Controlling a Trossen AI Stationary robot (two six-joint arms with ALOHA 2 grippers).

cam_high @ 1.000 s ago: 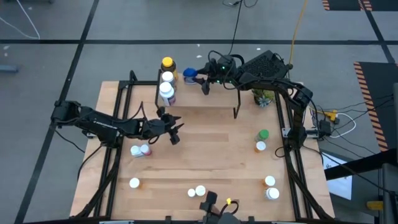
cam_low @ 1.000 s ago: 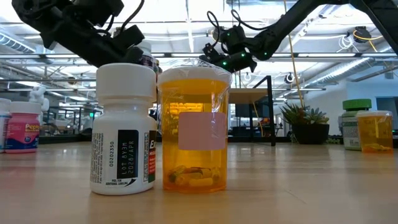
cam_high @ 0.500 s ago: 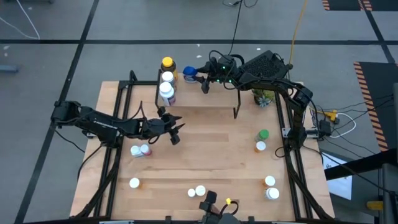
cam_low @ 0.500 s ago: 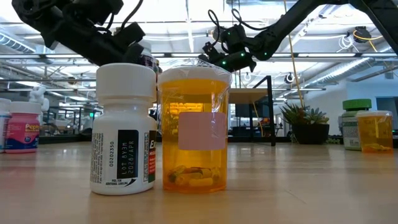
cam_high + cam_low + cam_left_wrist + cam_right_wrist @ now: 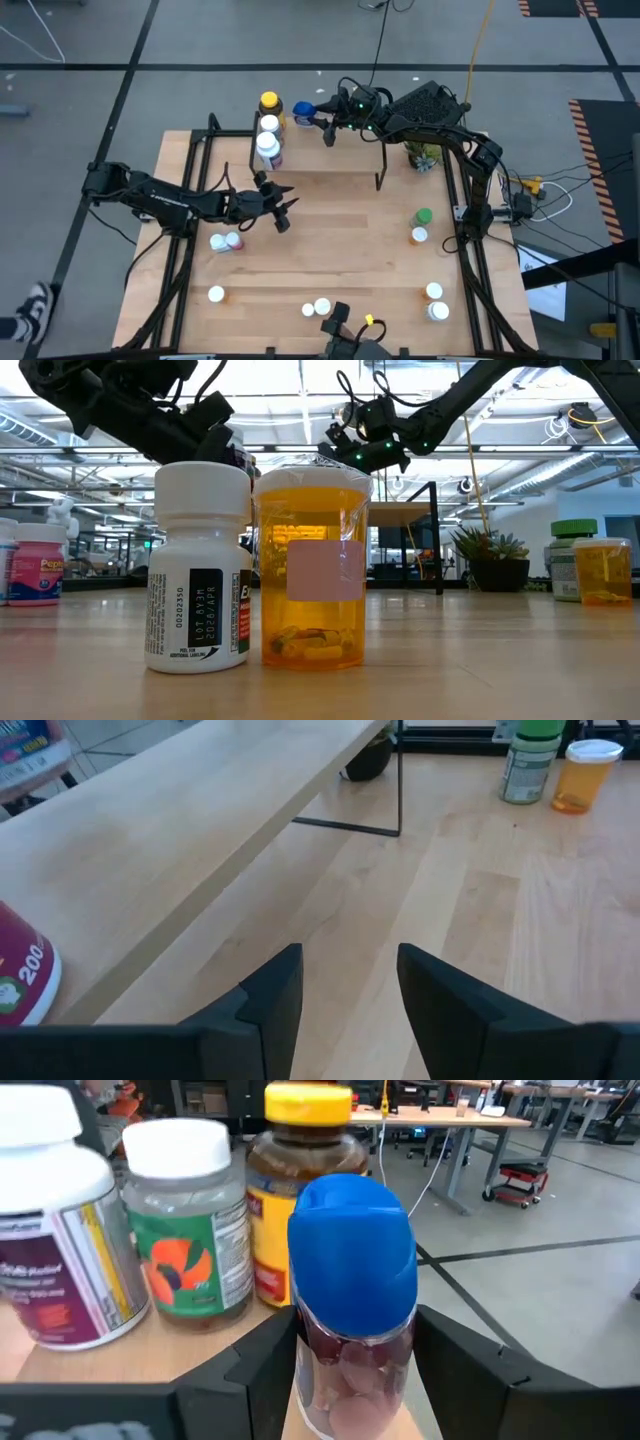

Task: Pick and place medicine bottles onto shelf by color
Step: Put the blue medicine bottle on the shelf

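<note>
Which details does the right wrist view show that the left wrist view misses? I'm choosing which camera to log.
Only the right wrist view shows the right tool shut on the blue-capped bottle, with a yellow-capped bottle and two white-capped bottles standing behind it. Only the left wrist view shows the left tool open and empty over the table, plus a green-capped bottle beside an orange one. Both show the shelf.
</note>
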